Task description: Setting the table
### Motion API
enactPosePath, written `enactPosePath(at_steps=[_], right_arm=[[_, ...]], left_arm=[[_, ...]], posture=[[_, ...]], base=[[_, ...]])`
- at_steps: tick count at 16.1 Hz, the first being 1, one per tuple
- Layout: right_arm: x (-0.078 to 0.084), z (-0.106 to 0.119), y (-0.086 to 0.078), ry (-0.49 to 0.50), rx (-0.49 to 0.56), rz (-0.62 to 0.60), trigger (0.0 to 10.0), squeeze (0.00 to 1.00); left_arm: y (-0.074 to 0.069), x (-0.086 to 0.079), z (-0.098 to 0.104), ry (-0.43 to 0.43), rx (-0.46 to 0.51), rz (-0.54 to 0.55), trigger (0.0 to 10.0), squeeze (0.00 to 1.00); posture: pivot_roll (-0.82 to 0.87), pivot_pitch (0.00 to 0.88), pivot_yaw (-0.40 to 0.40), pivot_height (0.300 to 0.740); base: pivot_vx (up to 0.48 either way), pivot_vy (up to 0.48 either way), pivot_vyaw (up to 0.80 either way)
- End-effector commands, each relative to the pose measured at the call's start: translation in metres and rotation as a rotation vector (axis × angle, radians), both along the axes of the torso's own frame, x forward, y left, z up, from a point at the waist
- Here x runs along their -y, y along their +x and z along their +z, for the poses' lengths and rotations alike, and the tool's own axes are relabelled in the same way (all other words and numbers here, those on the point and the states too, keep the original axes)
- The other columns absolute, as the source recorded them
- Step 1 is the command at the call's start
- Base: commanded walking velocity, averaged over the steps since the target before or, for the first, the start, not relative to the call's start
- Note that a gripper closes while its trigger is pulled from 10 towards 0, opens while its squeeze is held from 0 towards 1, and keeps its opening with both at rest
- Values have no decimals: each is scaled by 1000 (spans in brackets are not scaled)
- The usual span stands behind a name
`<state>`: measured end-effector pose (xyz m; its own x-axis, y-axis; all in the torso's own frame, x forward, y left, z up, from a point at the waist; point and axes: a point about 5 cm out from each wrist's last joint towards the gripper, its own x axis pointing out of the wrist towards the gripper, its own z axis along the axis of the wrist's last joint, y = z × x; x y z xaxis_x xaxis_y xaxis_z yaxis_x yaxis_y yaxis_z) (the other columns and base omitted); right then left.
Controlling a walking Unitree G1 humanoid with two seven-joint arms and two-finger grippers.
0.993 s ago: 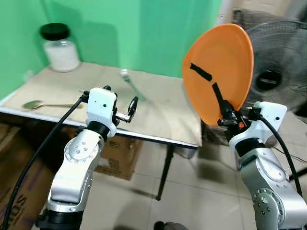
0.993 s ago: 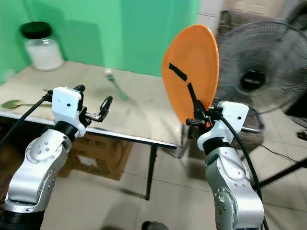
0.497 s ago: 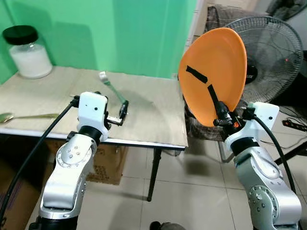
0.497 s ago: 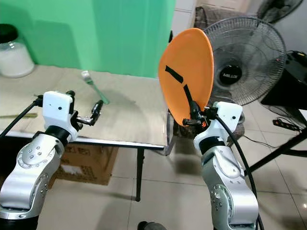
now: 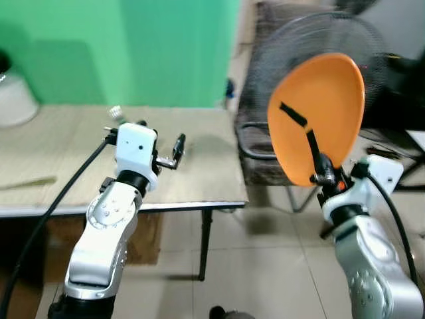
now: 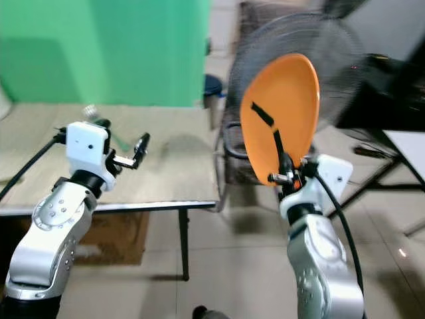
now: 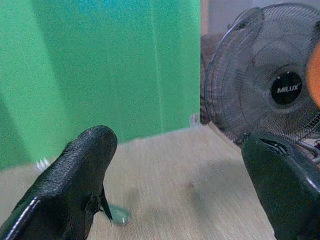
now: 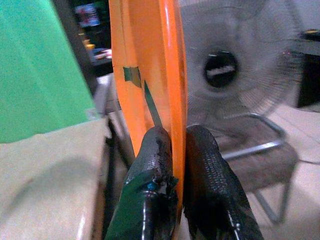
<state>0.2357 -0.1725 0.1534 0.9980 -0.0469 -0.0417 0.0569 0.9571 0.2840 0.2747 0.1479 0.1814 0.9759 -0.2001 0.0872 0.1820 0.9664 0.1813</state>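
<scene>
An orange plate point(image 5: 319, 116) stands upright, off the right end of the table. My right gripper point(image 5: 323, 171) is shut on its lower rim, and the right wrist view shows the rim pinched between the fingers point(image 8: 155, 165). My left gripper point(image 5: 179, 146) is open and hovers over the beige table point(image 5: 199, 173) with nothing between its fingers point(image 7: 75, 185). A green fork point(image 6: 123, 141) lies on the table just behind the left gripper. A spoon point(image 5: 26, 183) lies near the table's left front edge.
A white jar point(image 5: 10, 100) stands at the table's far left. A standing fan point(image 5: 292, 46) and a metal-framed chair point(image 5: 259, 156) are right behind the plate, past the table's right end. Tiled floor lies below the table's front edge.
The whole view has swung to the right, so the jar now sits at the left edge and the fan is behind the plate. Both grippers have shifted a little; the plate stays held.
</scene>
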Motion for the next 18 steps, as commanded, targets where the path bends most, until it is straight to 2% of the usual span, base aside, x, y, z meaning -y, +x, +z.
enactPosePath(at_steps=[1,2,4,5,6,8,11,15,18], right_arm=[[5,16,-3,-31,79,-36,10000,0],[5,19,-4,-26,92,-32,10000,0],[11,27,-2,-43,132,-79,10000,0],[16,30,0,-55,149,-146,10000,0],[17,29,2,-70,140,-150,10000,0],[14,26,4,-69,123,-116,10000,0],[9,24,7,-47,115,-43,10000,0],[5,26,6,-9,118,-10,10000,0],[7,27,6,-22,121,-9,10000,0]], left_arm=[[2,5,1,4,25,-2,10000,0],[3,8,3,24,48,-17,10000,0],[2,9,3,-7,37,-2,10000,0],[3,5,2,40,45,50,10000,0],[2,4,-1,40,21,16,10000,0],[-2,-2,-8,51,-23,-2,10000,0],[-7,-5,-8,32,-32,-10,10000,0],[-7,0,-10,37,-55,-52,10000,0],[-6,4,-9,40,-49,-56,10000,0]], posture=[[-13,0,-2,740],[-13,0,-2,740],[-18,0,-12,740],[-17,0,-20,740],[-16,0,-31,740],[-7,0,-54,740],[0,0,-64,740],[-14,0,-57,740],[-15,0,-60,740]], base=[[0,0,-800],[0,0,-800],[0,0,-800],[0,0,-800],[0,0,-800],[0,0,-800],[0,0,-800],[0,0,-800],[0,0,0]])
